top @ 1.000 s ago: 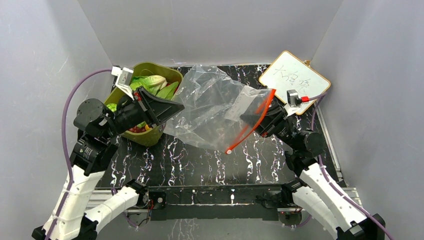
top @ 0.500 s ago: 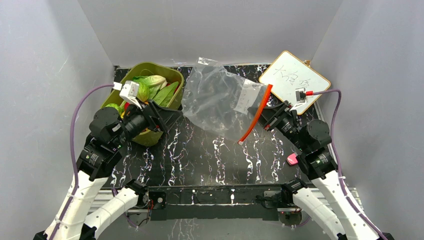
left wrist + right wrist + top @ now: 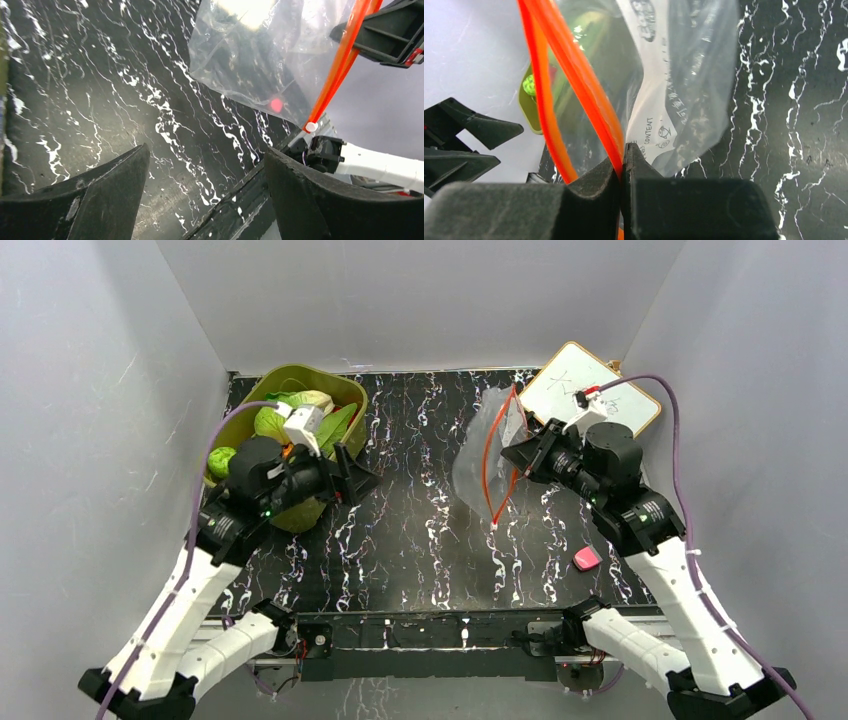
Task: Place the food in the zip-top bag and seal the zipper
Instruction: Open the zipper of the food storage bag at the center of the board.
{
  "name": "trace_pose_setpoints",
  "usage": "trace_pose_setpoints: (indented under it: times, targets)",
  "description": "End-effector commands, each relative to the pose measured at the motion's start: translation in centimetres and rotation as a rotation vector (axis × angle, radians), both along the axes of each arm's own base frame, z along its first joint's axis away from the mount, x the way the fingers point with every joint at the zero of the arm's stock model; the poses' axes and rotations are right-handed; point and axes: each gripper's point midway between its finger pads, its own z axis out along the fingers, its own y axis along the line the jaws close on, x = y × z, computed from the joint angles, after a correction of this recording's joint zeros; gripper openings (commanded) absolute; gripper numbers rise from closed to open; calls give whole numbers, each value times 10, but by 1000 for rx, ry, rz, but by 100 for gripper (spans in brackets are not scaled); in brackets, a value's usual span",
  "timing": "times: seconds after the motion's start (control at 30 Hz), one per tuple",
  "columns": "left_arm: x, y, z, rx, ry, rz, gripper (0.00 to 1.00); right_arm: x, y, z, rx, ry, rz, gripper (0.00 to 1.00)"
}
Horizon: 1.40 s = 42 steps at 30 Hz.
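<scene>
A black bench (image 3: 420, 540) veined with white, like marble, sits inside a plain grey enclosure. A back wall (image 3: 420, 300) stands along its far edge, with a left wall (image 3: 90, 390) and a right wall (image 3: 750, 370) along its sides. The light is soft and even, and the matte panels are faintly scratched. A dark metal frame (image 3: 440, 625) runs along the bench's near edge.

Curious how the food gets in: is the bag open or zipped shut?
Open. The zipper splits into two orange strands that bow apart; the right claw pinches one.
</scene>
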Motion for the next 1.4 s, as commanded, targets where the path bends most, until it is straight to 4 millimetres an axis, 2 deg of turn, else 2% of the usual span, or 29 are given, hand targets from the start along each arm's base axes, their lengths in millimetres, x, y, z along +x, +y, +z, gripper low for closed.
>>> trace_pose_setpoints:
  times: [0.0,0.1,0.17,0.4,0.5,0.67,0.9,0.97,1.07,1.2,1.27,1.37]
  targets:
    - [-6,-20,-11,-8,44,-129,83,-2,1,15,25,14,-8,0]
    - [-3,-32,-13,-60,54,-167,83,0,16,-3,68,98,39,0]
    - [0,-40,-13,-98,67,-185,82,0,27,-21,108,157,67,0]
    - [13,-59,-12,-226,140,-169,80,5,56,-50,85,251,54,0]
    - [17,-65,-14,-222,172,-168,77,3,71,-57,40,294,61,0]
    - [20,-63,-2,-194,127,-122,77,0,100,-53,7,325,87,0]
    - [2,-76,28,-344,52,-248,83,-19,146,-31,95,378,195,0]
    - [2,-79,31,-363,33,-269,83,-24,156,-29,90,377,195,0]
    - [11,-78,10,-288,60,-232,84,-28,163,-29,96,390,187,0]
    - [23,-64,-23,-165,93,-134,81,-27,163,-29,103,392,160,0]
    - [25,-59,-31,-134,99,-109,77,-26,161,-31,96,391,139,0]
    - [22,-56,-40,-105,103,-108,65,-21,155,-34,67,380,107,0]
